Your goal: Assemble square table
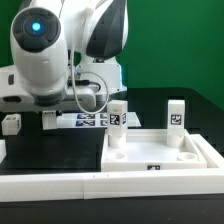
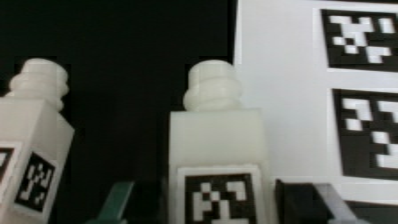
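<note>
Slab (image 1: 130, 176) sits at the bench's near edge, with two legs (image 1: 117, 128) standing at its far corners. Behind it, the pincer (image 2: 214, 205) straddles a loose leg (image 2: 217, 150), its fingers (image 2: 121, 200) close on either side. Whether it is clenched on the leg I cannot tell. A second loose leg (image 2: 36, 130) lies just beside. Recommended: grip square on the flat faces, lift straight, clear the neighbour, and leave the threaded tip untouched.

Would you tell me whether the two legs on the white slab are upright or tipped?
Upright: both legs stand vertical, bases down, at the far corners of the slab.
</note>
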Controlling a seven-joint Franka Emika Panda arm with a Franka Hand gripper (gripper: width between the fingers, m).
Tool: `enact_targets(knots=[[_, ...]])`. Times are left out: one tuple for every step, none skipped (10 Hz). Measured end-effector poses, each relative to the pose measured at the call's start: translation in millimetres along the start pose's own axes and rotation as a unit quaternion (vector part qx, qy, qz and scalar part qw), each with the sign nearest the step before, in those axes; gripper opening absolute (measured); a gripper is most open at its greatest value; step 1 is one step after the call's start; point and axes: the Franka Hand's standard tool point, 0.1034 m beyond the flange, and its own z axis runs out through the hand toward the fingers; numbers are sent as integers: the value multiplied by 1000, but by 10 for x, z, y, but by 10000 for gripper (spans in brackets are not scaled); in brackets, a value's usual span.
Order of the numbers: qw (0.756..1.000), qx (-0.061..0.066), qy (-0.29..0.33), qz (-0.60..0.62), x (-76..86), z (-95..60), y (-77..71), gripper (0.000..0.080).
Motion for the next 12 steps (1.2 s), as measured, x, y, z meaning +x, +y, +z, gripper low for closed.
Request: enact_targets(knots=[[1000,6,-5,-4,-100,-133,-66,287],[1000,15,-15,-7,-241,-290,-134,287],[1000,16,-3,-9,-269,-397,-159,287],[1000,16,3,-9,-253,-378,-150,287],[999,13,29,-10,-192,-390,-139,287],[998,12,57,-12,-175,-407,-144,287],[996,12,92,-13,-148,-443,-149,287],[994,13,106,-14,-148,-526,-151,287],[991,9,130,-16,-128,-674,-152,287],[988,11,151,-16,-159,-849,-153,287],[984,14,175,-16,-184,-1016,-153,287],[981,11,193,-19,-188,-1136,-147,287]])
